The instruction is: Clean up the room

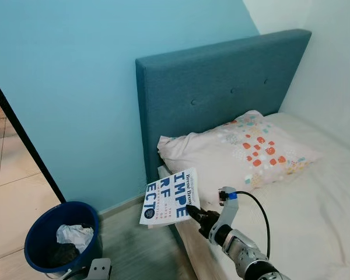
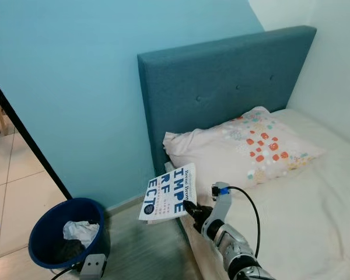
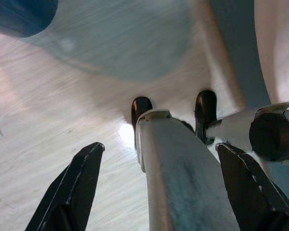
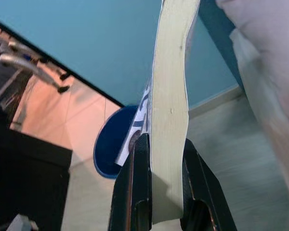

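Observation:
A white paperback book (image 1: 170, 198) with big blue letters on its cover is held in the air beside the bed's near corner, above the grey floor. My right gripper (image 1: 196, 213) is shut on the book's right edge; in the right wrist view its two black fingers (image 4: 135, 187) clamp the page block (image 4: 169, 110). My left gripper (image 3: 154, 192) hangs low at the left, open, pointing down at the floor with a silver leg part between its fingers.
A dark blue bucket (image 1: 44, 233) with crumpled white paper (image 1: 76, 236) inside stands on the floor at the lower left. The bed has a teal headboard (image 1: 221, 87), a patterned pillow (image 1: 245, 149) and a pale sheet (image 1: 315, 216). A black door frame (image 1: 23, 137) crosses the left.

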Motion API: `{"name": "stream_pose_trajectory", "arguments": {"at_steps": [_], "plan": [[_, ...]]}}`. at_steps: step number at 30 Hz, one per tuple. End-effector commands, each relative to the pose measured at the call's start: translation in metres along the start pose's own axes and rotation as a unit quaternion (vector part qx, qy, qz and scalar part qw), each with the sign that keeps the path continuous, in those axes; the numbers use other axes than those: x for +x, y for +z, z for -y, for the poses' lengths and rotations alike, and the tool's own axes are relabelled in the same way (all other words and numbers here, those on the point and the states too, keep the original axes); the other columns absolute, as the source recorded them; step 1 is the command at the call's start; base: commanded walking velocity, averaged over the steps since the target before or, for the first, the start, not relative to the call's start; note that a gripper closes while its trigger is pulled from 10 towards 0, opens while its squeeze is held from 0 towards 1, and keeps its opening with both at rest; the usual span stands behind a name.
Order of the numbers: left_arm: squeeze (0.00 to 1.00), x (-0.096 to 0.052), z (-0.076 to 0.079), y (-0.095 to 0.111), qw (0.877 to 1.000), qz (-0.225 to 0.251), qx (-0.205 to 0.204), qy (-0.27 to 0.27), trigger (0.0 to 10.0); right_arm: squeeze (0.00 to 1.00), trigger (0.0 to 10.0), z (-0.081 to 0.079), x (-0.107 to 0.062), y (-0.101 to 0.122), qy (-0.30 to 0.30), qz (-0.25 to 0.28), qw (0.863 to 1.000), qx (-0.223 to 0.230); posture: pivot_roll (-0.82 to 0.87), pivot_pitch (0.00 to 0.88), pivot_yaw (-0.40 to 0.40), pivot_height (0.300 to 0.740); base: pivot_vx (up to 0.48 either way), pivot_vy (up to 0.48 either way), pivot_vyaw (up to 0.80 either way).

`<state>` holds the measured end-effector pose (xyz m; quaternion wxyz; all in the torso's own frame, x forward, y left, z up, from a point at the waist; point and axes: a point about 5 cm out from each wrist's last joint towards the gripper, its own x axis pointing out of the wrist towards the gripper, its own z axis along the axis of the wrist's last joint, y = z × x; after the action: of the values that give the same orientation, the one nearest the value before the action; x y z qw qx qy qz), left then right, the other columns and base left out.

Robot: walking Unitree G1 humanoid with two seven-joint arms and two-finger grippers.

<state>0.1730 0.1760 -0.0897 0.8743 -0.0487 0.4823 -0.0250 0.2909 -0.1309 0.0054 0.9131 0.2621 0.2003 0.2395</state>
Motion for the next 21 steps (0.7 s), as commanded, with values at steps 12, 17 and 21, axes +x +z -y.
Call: {"name": "stream_pose_trajectory", "arguments": {"at_steps": [12, 17, 21], "plan": [[0.0, -0.001, -0.002, -0.009, 1.0, -0.017, -0.003, 0.012, 10.0, 0.0, 10.0, -0.003, 0.0, 0.001, 0.022, 0.012, 1.0, 0.003, -0.05, 0.041, -0.002, 0.74, 0.0, 0.0, 0.78], [0.0, -0.002, -0.004, -0.012, 1.0, -0.021, -0.004, 0.01, 10.0, 0.0, 10.0, 0.024, -0.013, 0.007, -0.118, 0.035, 0.992, 0.018, -0.05, 0.048, -0.002, 0.74, 0.0, 0.0, 0.0], [0.0, -0.002, -0.003, -0.011, 1.0, -0.018, -0.011, 0.008, 10.0, 0.0, 10.0, 0.05, -0.035, 0.004, -0.249, 0.054, 0.966, 0.041, -0.06, 0.052, -0.007, 0.74, 0.0, 0.0, 0.0]]}}
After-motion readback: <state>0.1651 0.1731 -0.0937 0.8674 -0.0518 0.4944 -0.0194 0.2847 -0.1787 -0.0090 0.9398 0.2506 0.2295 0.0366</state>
